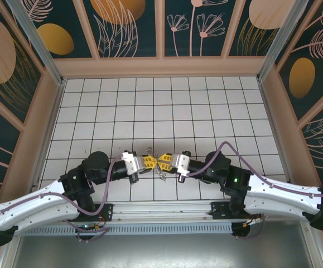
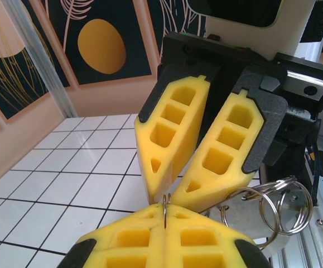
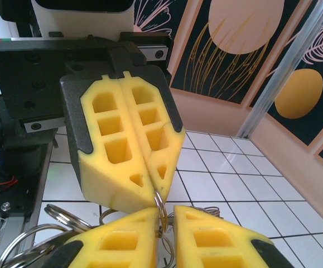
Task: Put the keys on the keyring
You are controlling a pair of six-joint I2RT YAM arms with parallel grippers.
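My two grippers meet tip to tip above the floor's front middle. The left gripper (image 1: 154, 162) (image 2: 165, 207) is shut on the thin edge of a metal split ring of the keyring (image 2: 166, 202), which stands upright between its yellow pads. That ring (image 3: 162, 207) also reaches into the gap of my right gripper (image 1: 164, 162) (image 3: 165, 212), whose jaws stand a little apart. It lies against one right finger (image 3: 129, 234). More linked silver rings (image 2: 281, 204) (image 3: 49, 220) hang beside and below the fingers. The keys hang with them.
A white tiled floor (image 1: 161, 106) stretches away behind the grippers, walled by tan boards and patterned panels. The metal front rail (image 1: 161, 209) and both arm bases lie just below. Purple cables loop over each arm.
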